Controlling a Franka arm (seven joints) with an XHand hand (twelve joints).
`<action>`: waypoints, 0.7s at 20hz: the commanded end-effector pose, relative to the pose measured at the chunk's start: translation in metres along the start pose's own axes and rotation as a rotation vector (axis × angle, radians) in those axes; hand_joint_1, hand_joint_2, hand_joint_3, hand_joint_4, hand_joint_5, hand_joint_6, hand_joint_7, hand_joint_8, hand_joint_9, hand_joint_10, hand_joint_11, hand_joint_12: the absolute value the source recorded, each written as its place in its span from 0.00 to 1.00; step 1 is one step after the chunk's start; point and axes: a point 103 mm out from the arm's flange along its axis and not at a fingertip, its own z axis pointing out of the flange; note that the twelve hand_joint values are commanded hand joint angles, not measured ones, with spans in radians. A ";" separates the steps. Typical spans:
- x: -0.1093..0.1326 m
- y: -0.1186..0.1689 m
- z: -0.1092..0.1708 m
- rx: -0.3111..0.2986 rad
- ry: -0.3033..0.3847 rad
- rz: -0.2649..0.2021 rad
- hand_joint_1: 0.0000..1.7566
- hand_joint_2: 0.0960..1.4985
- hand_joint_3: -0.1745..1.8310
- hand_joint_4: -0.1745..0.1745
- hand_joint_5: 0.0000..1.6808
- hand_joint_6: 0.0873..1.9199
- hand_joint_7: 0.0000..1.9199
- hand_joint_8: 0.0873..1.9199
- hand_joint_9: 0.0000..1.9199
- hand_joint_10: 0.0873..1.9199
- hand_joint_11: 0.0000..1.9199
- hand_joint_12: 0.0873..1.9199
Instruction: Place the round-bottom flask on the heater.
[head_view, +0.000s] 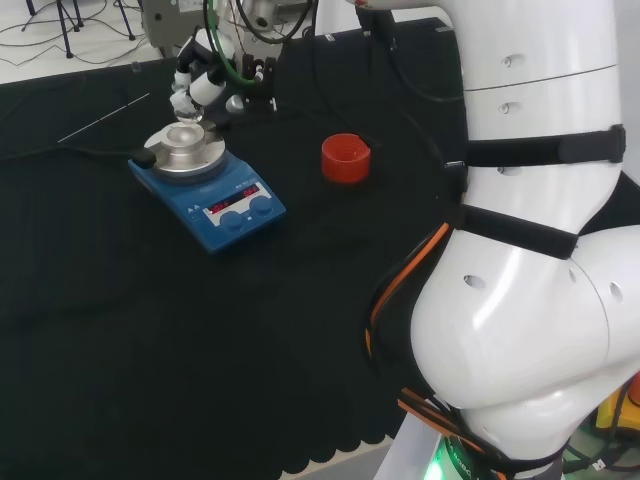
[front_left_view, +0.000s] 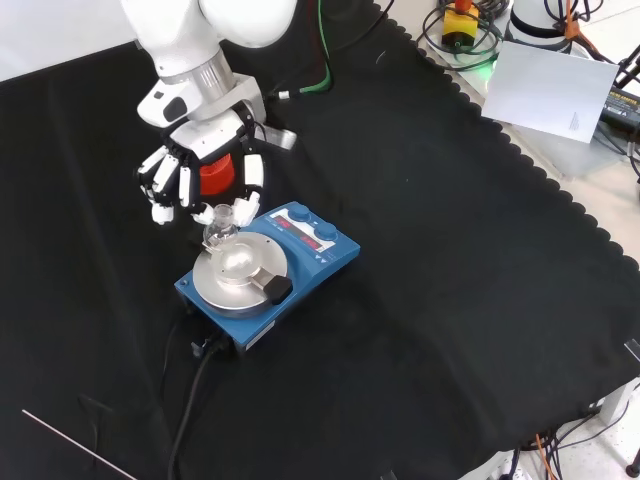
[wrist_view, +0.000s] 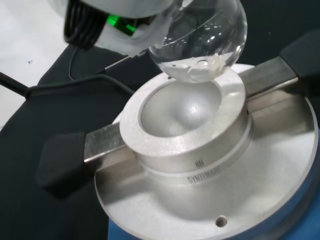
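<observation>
Placing step: black-and-white hand (front_left_view: 200, 175), fingers curled round its neck, holds the clear glass round-bottom flask (wrist_view: 202, 37) just above the silver bowl-shaped block (wrist_view: 187, 112) on the blue heater (head_view: 215, 205). Next: lower it straight into the bowl, then release.

In the wrist view, the round-bottom flask (wrist_view: 202, 42) was cut off by the picture's edge, so its neck was not seen, and a blurred white part of the robot hand (wrist_view: 125, 20) covered one side of it. The heater (wrist_view: 200, 165) was also cut by the edge there. In the head view, the flask (head_view: 187, 128) was too small and too clear to tell if it touched the metal block. In the front view, the red ring (front_left_view: 216, 176) stood partly hidden behind the robot hand (front_left_view: 200, 165), and the flask (front_left_view: 221, 228) was hard to make out.
</observation>
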 end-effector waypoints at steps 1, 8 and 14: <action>-0.001 0.000 0.007 0.008 -0.010 0.004 0.62 0.40 0.50 0.92 0.67 0.51 0.23 0.28 0.27 0.30 0.06 0.69; 0.002 0.000 0.015 0.022 -0.003 0.005 0.62 0.40 0.50 0.92 0.67 0.51 0.23 0.28 0.27 0.30 0.06 0.69; 0.006 0.000 0.017 0.022 -0.006 0.002 0.62 0.40 0.50 0.92 0.67 0.51 0.23 0.28 0.27 0.30 0.06 0.69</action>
